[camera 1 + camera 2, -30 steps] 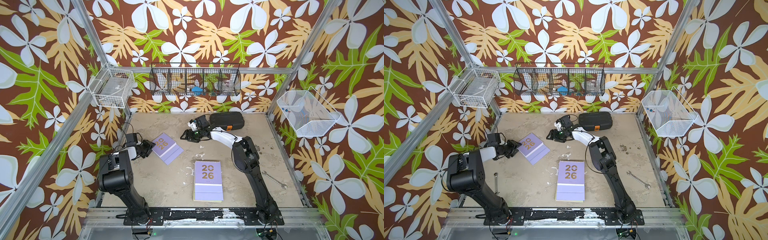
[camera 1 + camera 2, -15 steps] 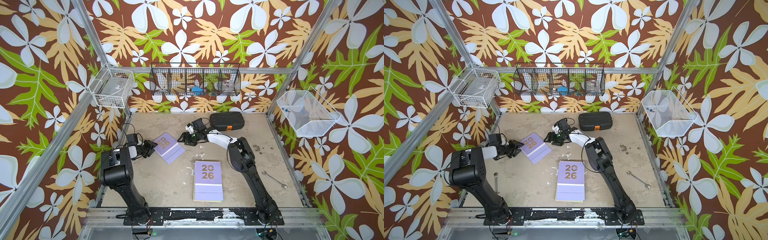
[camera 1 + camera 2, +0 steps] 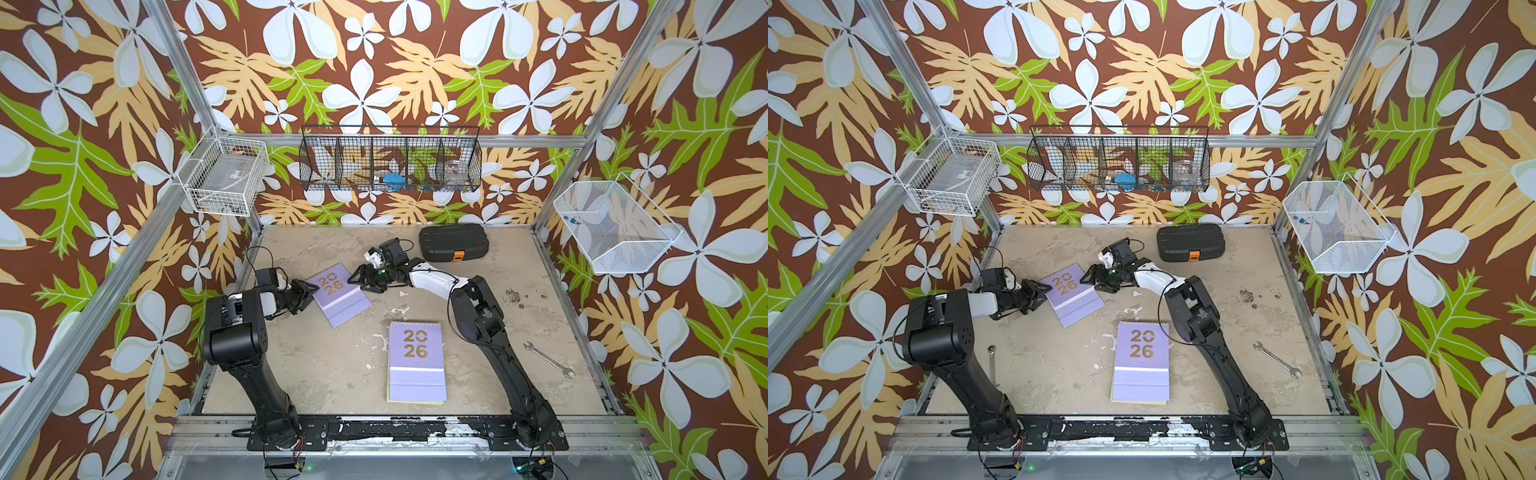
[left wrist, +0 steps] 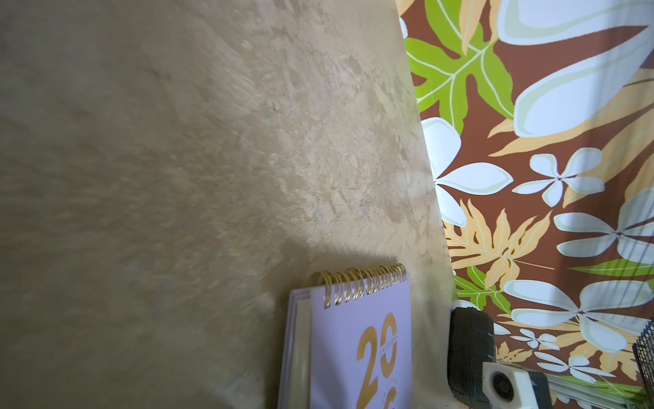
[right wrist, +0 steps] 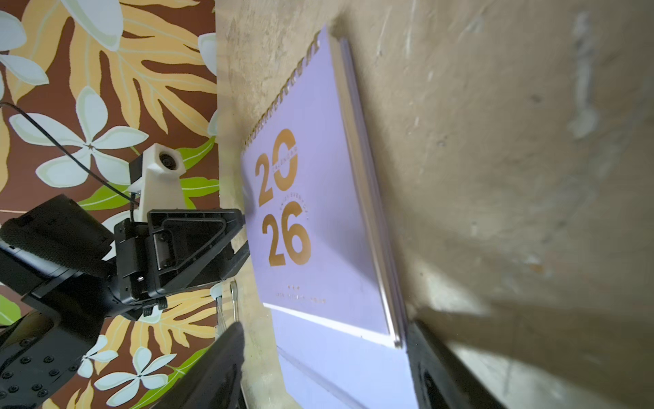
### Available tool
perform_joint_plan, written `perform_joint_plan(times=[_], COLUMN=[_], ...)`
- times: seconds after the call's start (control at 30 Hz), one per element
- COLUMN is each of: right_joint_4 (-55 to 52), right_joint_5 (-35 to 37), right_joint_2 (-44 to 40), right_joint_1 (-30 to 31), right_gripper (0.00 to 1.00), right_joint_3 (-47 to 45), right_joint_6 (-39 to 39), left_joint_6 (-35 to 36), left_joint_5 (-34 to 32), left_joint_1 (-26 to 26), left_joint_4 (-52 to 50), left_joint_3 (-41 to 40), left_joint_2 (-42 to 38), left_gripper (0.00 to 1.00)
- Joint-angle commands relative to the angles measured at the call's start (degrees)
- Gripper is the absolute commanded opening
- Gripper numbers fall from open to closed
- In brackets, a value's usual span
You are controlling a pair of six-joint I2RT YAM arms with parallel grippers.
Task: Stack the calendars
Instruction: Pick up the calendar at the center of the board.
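Observation:
A loose lilac calendar (image 3: 340, 293) (image 3: 1073, 294) lies flat and askew at the middle left of the table. Nearer the front sits a stack of calendars (image 3: 417, 365) (image 3: 1141, 361), a lilac one on top and a lime green edge below. My left gripper (image 3: 306, 291) (image 5: 245, 232) is at the loose calendar's left edge, its jaws narrowly apart around that edge. My right gripper (image 3: 358, 279) (image 5: 325, 371) is open at the opposite side. Its fingers (image 5: 221, 368) straddle the calendar (image 5: 318, 219), one close to a corner. The left wrist view shows the calendar (image 4: 357, 340), not my own fingers.
A black ribbed case (image 3: 453, 243) with an orange latch lies at the back, behind my right gripper. One wrench (image 3: 548, 359) lies at the front right, another (image 3: 992, 361) by the left arm. Wire baskets (image 3: 390, 164) (image 3: 222, 176) (image 3: 611, 228) hang on the walls.
My right gripper has moved left from near the black case to the loose calendar. The left gripper has edged up to the calendar's left side and its jaws have narrowed.

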Motion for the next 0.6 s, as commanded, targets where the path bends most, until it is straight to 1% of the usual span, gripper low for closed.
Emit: perform_joint_plan(times=[0.0,0.07,0.13,0.2,0.4,0.5,0.57], right_joint_4=[1.70,5.17,12.21,16.14,17.19,17.81,18.26], right_joint_5=[-2.50,-4.57,-7.26,-8.35,-9.03,-8.94,-8.94], right_joint_2=[0.20,-0.38,-1.30,-1.87,-1.89,-2.26,-2.54], right_joint_1=[0.29,0.27,0.21,0.25,0.14,0.20,0.17], right_gripper=[0.74,0.73,0.73,0.72,0.71,0.70,0.70], right_joint_3=[-1.61,-2.53,-4.91,-5.80,-5.60,-6.75,-7.34], right_joint_6=[3.20,4.61,8.37,10.39,11.37,11.77,11.94], left_joint_6=[-0.47,-0.82,-0.83,-0.93,-2.86,-3.62,-4.22], left_joint_5=[-2.19,-1.59,-1.29,-1.20,0.91,1.43,1.67], left_joint_1=[-0.68,-0.63,-0.69,-0.70,-0.70,-0.69,-0.67], left_joint_4=[-5.03,-4.53,-4.47,-4.52,-2.18,-1.42,-0.77], left_joint_3=[-0.75,-0.92,-0.88,-0.84,-1.43,-1.72,-2.02], left_joint_2=[1.37,1.58,1.75,1.63,1.03,0.42,0.00], left_gripper=[0.44,0.43,0.43,0.43,0.43,0.39,0.38])
